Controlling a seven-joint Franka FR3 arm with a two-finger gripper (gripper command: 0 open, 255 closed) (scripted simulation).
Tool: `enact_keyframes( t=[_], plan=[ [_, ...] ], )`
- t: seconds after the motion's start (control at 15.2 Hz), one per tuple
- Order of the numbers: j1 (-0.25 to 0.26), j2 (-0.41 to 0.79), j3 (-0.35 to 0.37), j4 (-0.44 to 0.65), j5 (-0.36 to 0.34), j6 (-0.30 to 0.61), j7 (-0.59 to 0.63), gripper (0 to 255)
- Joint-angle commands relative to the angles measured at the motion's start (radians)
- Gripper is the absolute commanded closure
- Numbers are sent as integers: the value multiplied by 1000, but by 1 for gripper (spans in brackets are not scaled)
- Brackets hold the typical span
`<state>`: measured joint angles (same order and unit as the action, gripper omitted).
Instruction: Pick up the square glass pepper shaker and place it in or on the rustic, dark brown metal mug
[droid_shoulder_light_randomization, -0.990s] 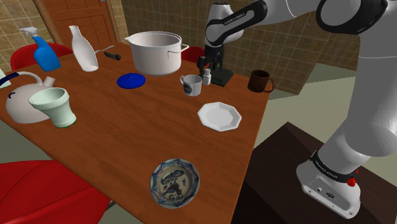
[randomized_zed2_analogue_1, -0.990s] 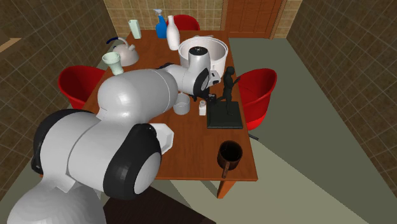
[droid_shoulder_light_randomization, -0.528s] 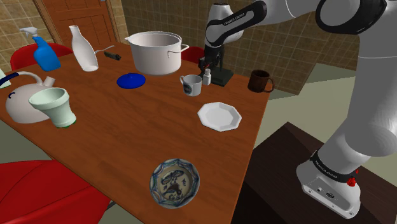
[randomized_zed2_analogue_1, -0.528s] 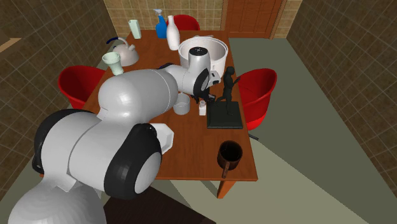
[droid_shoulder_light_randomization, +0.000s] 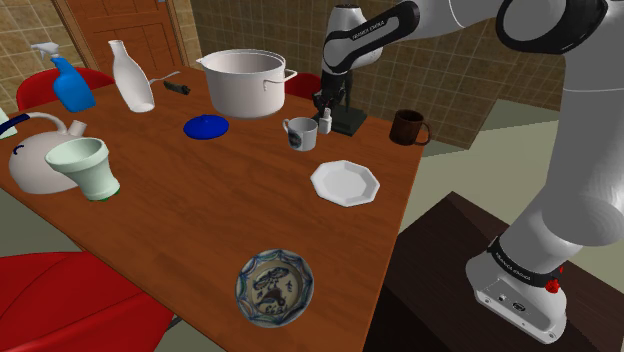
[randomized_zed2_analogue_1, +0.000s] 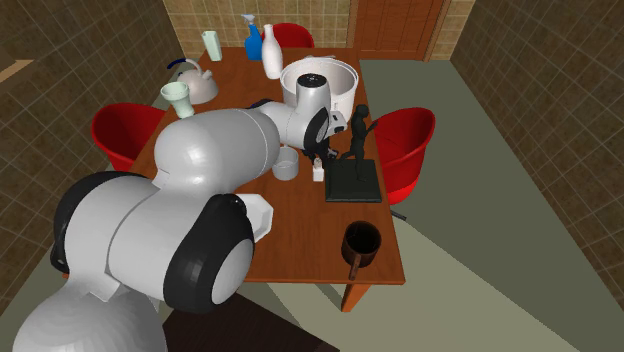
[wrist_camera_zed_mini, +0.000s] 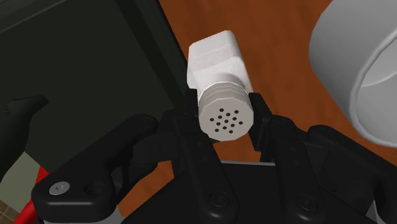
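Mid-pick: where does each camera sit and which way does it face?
Shoulder view: beside the stand, looking down over the table; arm reaches the pepper shaker.
Second exterior view: behind the arm, which looms nearest, facing the door.
Wrist view: on the gripper, above the pepper shaker; fingers clasp it.
Both exterior views share the brown mug.

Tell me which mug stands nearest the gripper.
The white mug, just beside the gripper; the dark brown mug stands well apart from it.

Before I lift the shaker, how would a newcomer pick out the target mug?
On the wooden table, look along the edge nearest the robot's stand, past the black statue base. The mug stands alone there, dark brown, unlike the white mug by the shaker.
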<state>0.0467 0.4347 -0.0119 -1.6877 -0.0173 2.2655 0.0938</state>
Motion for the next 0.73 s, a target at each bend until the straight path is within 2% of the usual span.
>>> enact_keyframes(
  t=[0.0,0.66],
  plan=[
    [0,0,0,0,0,0,0,255],
    [0,-49,0,65,1,-114,-2,255]
  ],
)
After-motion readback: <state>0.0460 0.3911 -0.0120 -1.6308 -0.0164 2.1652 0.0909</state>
